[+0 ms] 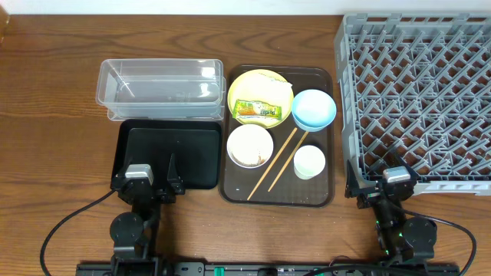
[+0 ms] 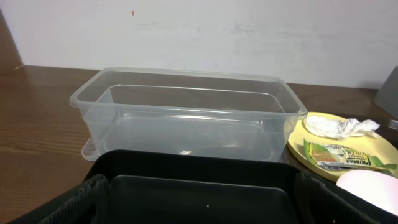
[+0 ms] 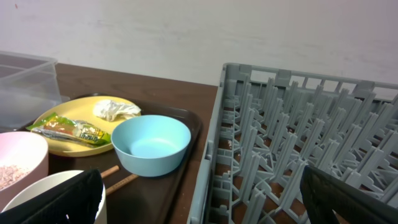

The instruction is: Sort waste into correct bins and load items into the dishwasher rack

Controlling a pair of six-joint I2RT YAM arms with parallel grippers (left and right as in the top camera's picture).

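Grey plastic and nothing in it yet: the large square lattice dishwasher rack point(image 1: 418, 100) sits at the right, and both arms hang at the near edge. The left gripper point(image 1: 149, 175) is spread wide over the shallow black rectangular tray point(image 1: 192, 149), holding nothing, and the right gripper point(image 1: 383, 178) is just as wide and empty at the rack's near corner. All the work lies between them on the dark brown serving tray point(image 1: 299, 192). The small green-and-yellow snack wrapper point(image 1: 259, 112) and the crumpled white paper piece point(image 2: 342, 126) both rest on the round yellow plate point(image 1: 244, 92), and what looks like loose rice point(image 3: 9, 177) lies inside the white bowl point(image 1: 250, 146). By my reading, waste goes first, since the plate cannot be racked loaded. The left arm sits nearer, so let it come in low along the wrapper's length and pinch one end without nudging the light blue bowl point(image 1: 313, 109) just beside the plate. Lift clear before swinging to the clear plastic tub point(image 1: 157, 90). The two thin wooden chopsticks point(image 1: 272, 163) and the small white cup point(image 1: 310, 162) can wait.
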